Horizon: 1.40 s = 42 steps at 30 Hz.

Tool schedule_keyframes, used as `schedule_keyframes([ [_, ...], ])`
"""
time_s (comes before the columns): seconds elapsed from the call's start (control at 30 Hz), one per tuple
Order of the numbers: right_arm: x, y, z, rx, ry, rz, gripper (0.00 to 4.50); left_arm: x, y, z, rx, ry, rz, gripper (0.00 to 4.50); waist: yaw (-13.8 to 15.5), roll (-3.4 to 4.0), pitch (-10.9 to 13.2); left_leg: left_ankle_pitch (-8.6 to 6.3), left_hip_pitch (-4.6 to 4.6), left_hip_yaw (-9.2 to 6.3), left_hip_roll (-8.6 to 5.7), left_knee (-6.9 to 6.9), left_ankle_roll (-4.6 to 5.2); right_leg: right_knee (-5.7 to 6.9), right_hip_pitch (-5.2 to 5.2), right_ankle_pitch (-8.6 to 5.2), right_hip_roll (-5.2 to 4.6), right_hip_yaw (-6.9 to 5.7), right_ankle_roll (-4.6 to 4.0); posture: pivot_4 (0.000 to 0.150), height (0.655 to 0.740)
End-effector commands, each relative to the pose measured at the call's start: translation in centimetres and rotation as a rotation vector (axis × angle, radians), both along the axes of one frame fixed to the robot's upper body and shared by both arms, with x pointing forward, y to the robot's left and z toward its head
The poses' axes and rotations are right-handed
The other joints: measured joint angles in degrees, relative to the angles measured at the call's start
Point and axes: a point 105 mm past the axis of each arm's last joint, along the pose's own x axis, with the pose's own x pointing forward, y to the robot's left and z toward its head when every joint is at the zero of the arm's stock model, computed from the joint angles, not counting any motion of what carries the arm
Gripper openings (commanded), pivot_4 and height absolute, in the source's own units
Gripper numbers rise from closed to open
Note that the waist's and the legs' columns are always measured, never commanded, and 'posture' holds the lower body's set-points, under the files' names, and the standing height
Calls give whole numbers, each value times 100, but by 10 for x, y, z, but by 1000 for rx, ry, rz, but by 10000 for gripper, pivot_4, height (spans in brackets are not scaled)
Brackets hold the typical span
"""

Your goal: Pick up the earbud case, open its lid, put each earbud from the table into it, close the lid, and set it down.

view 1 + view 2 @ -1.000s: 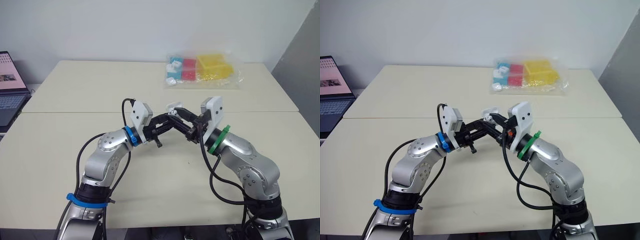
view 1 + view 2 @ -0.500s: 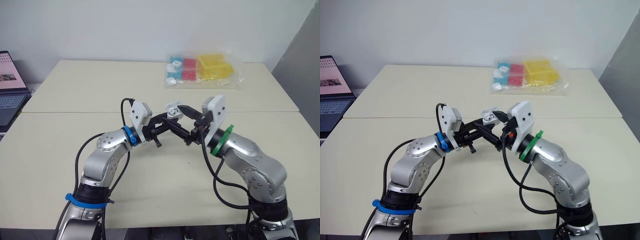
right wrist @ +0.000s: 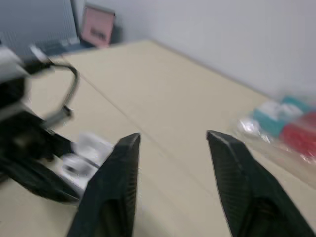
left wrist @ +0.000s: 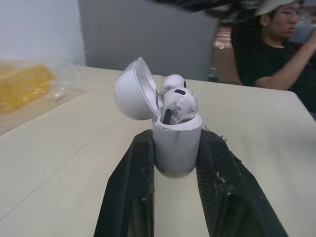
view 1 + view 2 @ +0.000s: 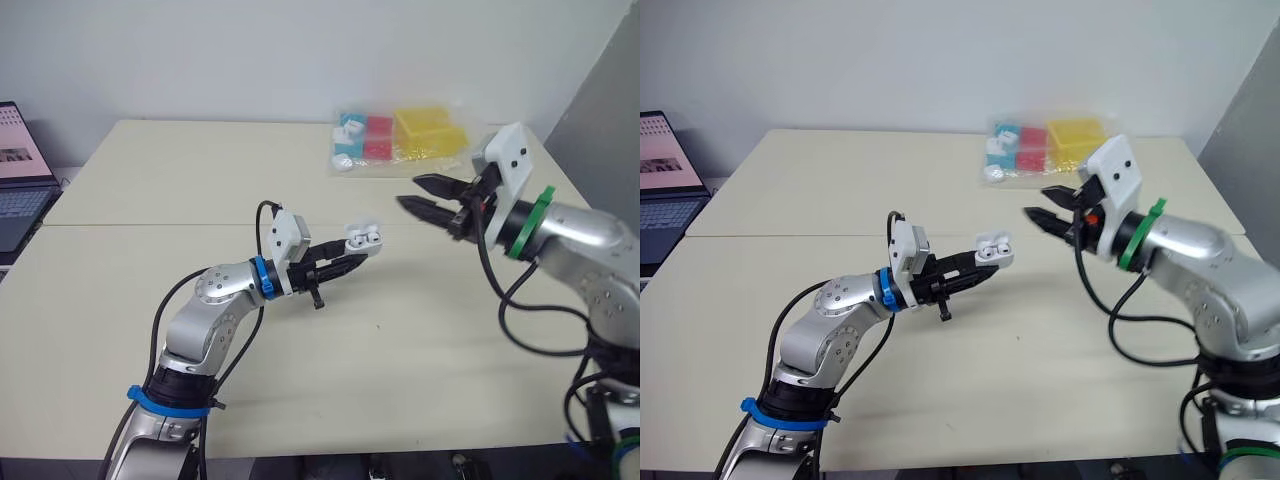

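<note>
The earbud case (image 4: 175, 143) is clamped in the left gripper (image 5: 356, 253) above the table (image 5: 180, 170), its lid (image 4: 132, 90) open and two earbuds (image 4: 177, 101) inside. The right gripper (image 5: 408, 192) hangs with its fingers spread, well apart to the right of the left gripper. Beyond both lies a plastic bag (image 5: 405, 140) of coloured blocks. A laptop (image 5: 20, 175) stands far to the left.

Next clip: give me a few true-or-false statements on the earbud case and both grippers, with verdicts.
1. The left gripper holds the earbud case between its fingers. True.
2. The case's lid is closed. False: it stands open, with the earbuds seated inside.
3. The right gripper is open and empty. True.
4. The right gripper touches the case. False: it hangs apart from it, off to the robot's right.
</note>
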Motion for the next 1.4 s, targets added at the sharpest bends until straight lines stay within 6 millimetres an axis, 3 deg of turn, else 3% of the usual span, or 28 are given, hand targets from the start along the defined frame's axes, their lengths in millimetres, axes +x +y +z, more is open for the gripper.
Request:
schedule_keyframes([
  [0.03, 7, 3, -8, -128, 7, 92, 7942, -16, -10, 15, -14, -46, -99, 7910, -6, 1, 0, 0, -1, 0, 1, -1, 1, -2, -1, -1, 1, 0, -1, 1500, 7389],
  [0.1, 6, 7, -16, -168, 38, 158, 746, -21, -12, 14, -8, -35, -125, 7910, -18, 1, 0, -1, -3, -2, 6, -1, 2, -6, -2, -1, 3, 2, -1, 1500, 7389],
  [0.13, 5, 12, -17, -160, 53, 193, 0, -23, -13, 13, 1, -33, -139, 7910, -17, 1, 0, -1, -4, -3, 7, -2, 2, -6, -2, -2, 2, 1, -3, 1500, 7389],
  [0.33, -19, 40, -24, -118, 207, 480, 0, -33, -13, 4, 51, -22, -192, 7910, -10, 5, 3, -1, -13, -12, 6, 1, 2, -3, -12, -2, 2, 0, -3, 1500, 7389],
  [0.6, -39, 42, -18, -88, 269, 593, 0, -30, -11, -1, 69, -32, -172, 7910, 9, 5, 3, -1, -22, -11, 1, 7, 1, -3, -12, -1, -4, -4, -2, 1500, 7389],
  [0.83, -50, 40, -28, -114, 314, 609, 0, -26, -10, -1, 57, -41, -148, 7910, 9, 5, 3, -1, -20, -14, 4, 6, 1, -1, -12, -1, -2, -8, -2, 1500, 7389],
  [1.13, -50, 35, -52, -125, 370, 548, 0, -25, -12, 3, 28, -40, -143, 7910, 9, 5, 3, -1, -18, -13, 2, 8, 1, 6, -12, -1, -1, -8, -2, 1500, 7389],
  [1.27, -52, 36, -48, -110, 359, 551, 0, -24, -12, 1, 27, -21, -137, 7910, 7, 5, 3, -1, -16, -13, 3, 8, 1, 9, -12, -1, 0, -7, -2, 1500, 7389],
  [1.4, -61, 29, -41, -138, 294, 541, 0, -16, -7, -12, 31, 147, -101, 7910, 8, 5, 3, 0, -17, -14, 2, 8, 1, 11, -12, -1, 0, -8, -2, 1500, 7389],
])
